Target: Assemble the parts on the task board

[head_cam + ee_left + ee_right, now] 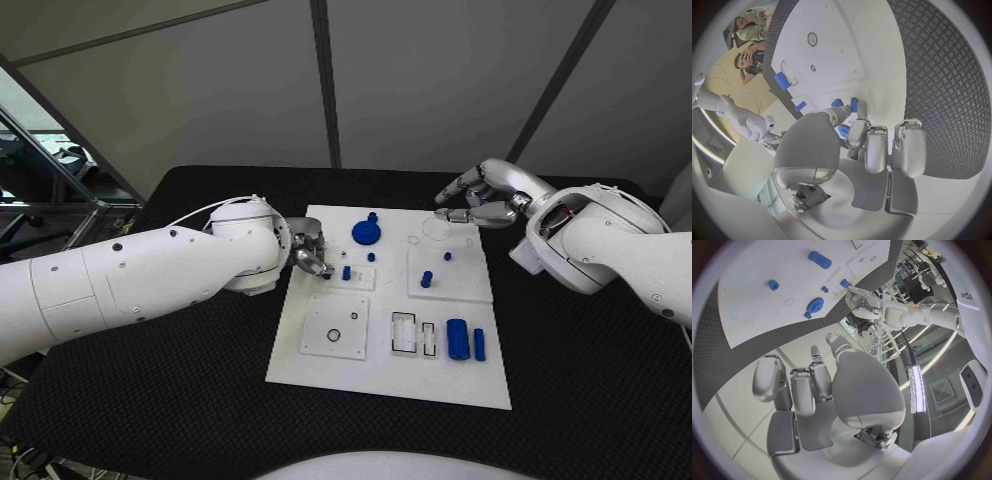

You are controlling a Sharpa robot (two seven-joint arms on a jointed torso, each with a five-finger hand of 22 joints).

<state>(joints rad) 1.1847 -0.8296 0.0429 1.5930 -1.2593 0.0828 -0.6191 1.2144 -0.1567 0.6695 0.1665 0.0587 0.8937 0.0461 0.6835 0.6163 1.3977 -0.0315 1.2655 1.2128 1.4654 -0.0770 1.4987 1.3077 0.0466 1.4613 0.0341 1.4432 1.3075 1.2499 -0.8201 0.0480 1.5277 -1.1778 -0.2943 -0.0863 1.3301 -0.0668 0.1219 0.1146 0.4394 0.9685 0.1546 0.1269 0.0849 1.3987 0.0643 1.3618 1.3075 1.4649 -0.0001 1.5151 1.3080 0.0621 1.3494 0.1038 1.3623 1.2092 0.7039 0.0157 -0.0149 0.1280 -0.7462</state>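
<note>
A black tabletop (173, 400) carries the white task board (368, 375) at its centre. From the left, the robot's left arm (130, 275) reaches in, elbow bent. Its left hand (309, 252) hangs over the board's left edge with fingers (877, 152) pointing down at a small blue peg (346, 272); they seem to close around the peg, though the wrist view does not settle whether they touch it. Further along the board stand a round blue knob (366, 233), four more blue pegs, and near the front edge a blue cylinder (457, 339) lying beside a thinner blue bar (479, 345). At the right, the right arm (620, 250) holds the right hand (483, 200) raised above the board's far right corner, fingers (801, 390) curled inward, holding nothing.
</note>
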